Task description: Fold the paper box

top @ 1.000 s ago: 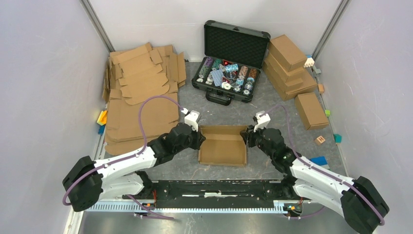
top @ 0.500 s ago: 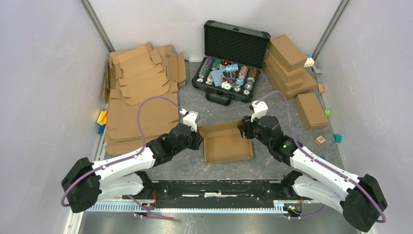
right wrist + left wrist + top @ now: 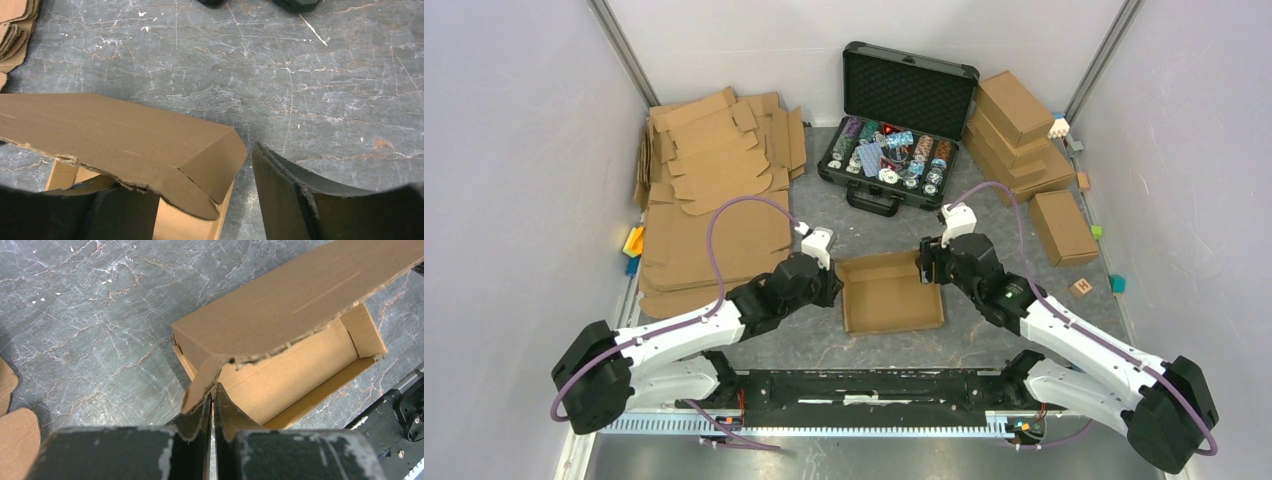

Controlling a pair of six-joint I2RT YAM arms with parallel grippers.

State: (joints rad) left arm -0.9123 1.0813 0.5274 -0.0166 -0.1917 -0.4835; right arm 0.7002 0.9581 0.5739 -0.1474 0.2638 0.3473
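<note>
The paper box (image 3: 889, 292) lies open between both arms as a shallow brown tray, its lid panel raised along the far side. My left gripper (image 3: 832, 285) is at the box's left end. In the left wrist view it (image 3: 213, 390) is shut on the lid's corner flap, with the box (image 3: 280, 365) stretching away to the right. My right gripper (image 3: 927, 265) is at the far right corner. In the right wrist view it (image 3: 195, 175) stands open, straddling the lid's end flap of the box (image 3: 125, 135) without pinching it. One finger (image 3: 285, 195) is clear to the right.
An open black case of poker chips (image 3: 894, 110) stands at the back. Flat cardboard blanks (image 3: 714, 200) are piled at the left. Finished brown boxes (image 3: 1019, 135) are stacked at the back right, with another (image 3: 1062, 226) in front of them. Small coloured blocks (image 3: 1081, 288) lie by the right wall.
My right gripper has opened wide, let go of the box's right end and moved toward its far right corner. The box has turned slightly. The left gripper kept its grip.
</note>
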